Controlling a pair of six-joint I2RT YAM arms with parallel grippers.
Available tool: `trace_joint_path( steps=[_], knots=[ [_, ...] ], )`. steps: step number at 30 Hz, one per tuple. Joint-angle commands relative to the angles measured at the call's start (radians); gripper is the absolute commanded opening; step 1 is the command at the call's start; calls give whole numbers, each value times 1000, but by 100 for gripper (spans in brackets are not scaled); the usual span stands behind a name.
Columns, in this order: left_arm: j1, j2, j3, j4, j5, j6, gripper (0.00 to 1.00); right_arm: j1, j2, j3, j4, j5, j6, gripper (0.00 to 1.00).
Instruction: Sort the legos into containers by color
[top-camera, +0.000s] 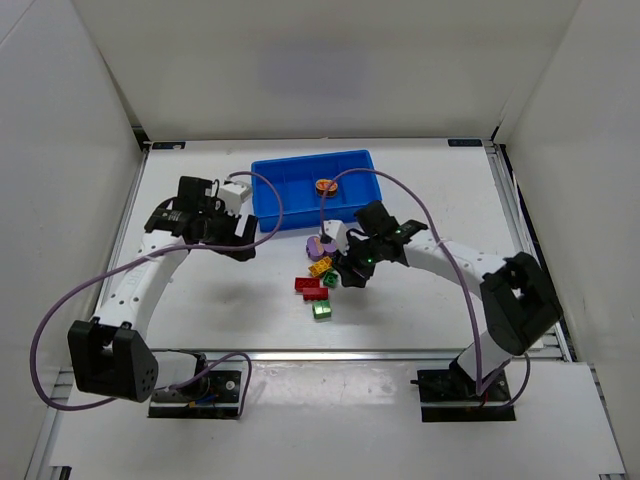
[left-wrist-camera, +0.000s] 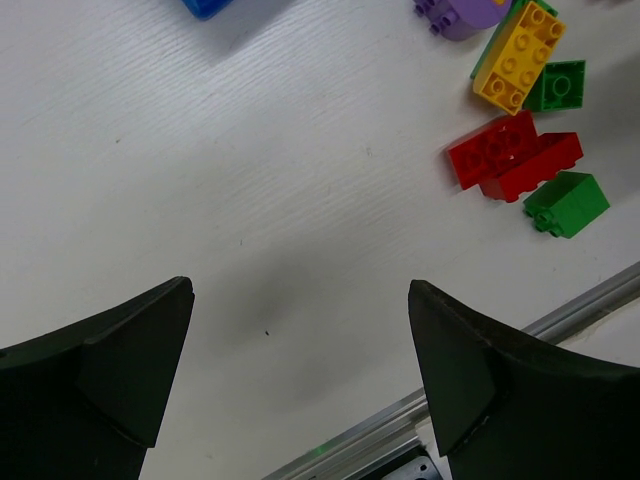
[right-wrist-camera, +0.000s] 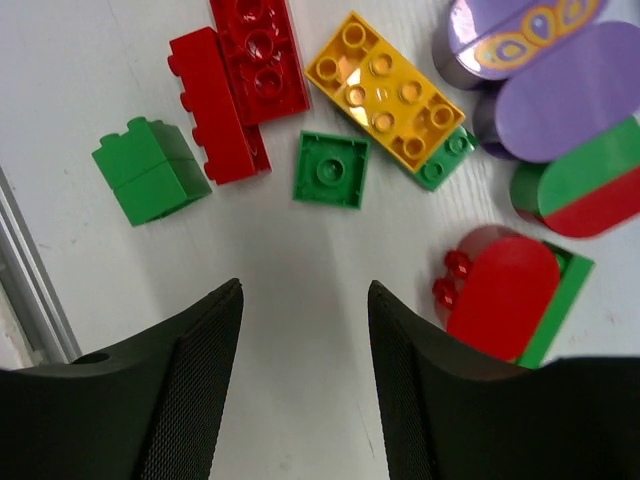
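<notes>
The blue tray (top-camera: 310, 157) stands at the back centre with one orange brick (top-camera: 325, 184) in it. The loose legos (top-camera: 320, 282) lie in a heap in front of it. In the right wrist view I see a yellow studded brick (right-wrist-camera: 385, 90), red bricks (right-wrist-camera: 235, 85), a green block (right-wrist-camera: 150, 172), a green flat square (right-wrist-camera: 330, 170), purple ovals (right-wrist-camera: 560, 80) and a red oval (right-wrist-camera: 500, 295). My right gripper (right-wrist-camera: 305, 290) is open and empty just above the heap (top-camera: 350, 275). My left gripper (left-wrist-camera: 300, 290) is open and empty, left of the heap (top-camera: 240, 248).
The left wrist view shows the heap at its upper right, with a red brick (left-wrist-camera: 512, 155) and a green block (left-wrist-camera: 567, 203), a tray corner (left-wrist-camera: 205, 8) and the table's metal front rail (left-wrist-camera: 580, 310). White walls enclose the table on three sides.
</notes>
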Motion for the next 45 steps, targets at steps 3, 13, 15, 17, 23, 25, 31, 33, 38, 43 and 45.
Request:
trace_joint_path(
  steps=[3,13,15,17,23,25,31,33,38,43,45],
  knots=[
    [4,-57,-17,1,-59,9,99,38,96,90,54,37,0,57],
    [3,-60,-29,2,-87,21,99,44,225,182,50,33,-17,58],
    [4,-60,-33,2,-95,22,99,44,246,200,45,27,-20,58],
    [4,-60,-38,2,-99,24,99,47,257,212,30,6,-37,58],
    [9,-52,-52,2,-101,24,99,72,246,196,-1,-25,-48,57],
    [9,-48,-52,2,-101,21,99,84,236,176,-1,-32,-50,56],
    [9,-40,-47,1,-102,21,99,103,228,142,14,-28,-43,55],
    [9,-37,-44,2,-104,21,99,103,235,142,18,-22,-40,56],
    [9,-28,-41,2,-113,22,99,103,261,149,27,-5,-43,54],
    [9,-15,-38,2,-116,24,99,103,284,154,45,23,-36,53],
    [9,-12,-38,2,-119,24,100,103,292,156,53,41,-34,53]
  ],
)
